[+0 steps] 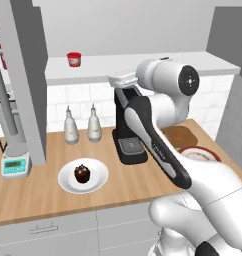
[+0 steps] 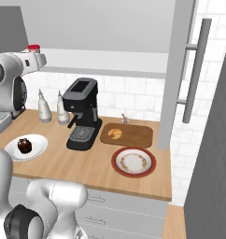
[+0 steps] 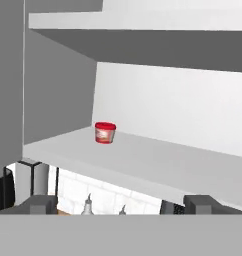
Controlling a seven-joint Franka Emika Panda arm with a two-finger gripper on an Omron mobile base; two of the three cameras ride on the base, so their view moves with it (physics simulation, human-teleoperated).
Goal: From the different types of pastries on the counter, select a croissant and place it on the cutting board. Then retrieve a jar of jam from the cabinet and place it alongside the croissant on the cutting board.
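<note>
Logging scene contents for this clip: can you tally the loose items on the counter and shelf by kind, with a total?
Pastries: 2, the croissant on the cutting board and the muffin
Plates: 2, white plate, red-rimmed plate
Bottles: 2, bottle, bottle
Jar of jam: 1, on the cabinet shelf
Cutting board: 1
Coffee machine: 1
Digital scale: 1
Small item behind the cutting board: 1
Total: 11

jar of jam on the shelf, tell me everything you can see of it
The jar of jam is small, squat and red, with a red lid and a paler band beneath it. It stands upright and closed on the white cabinet shelf, towards its left end, alone and untouched. The pincer points towards it, well short.
</note>
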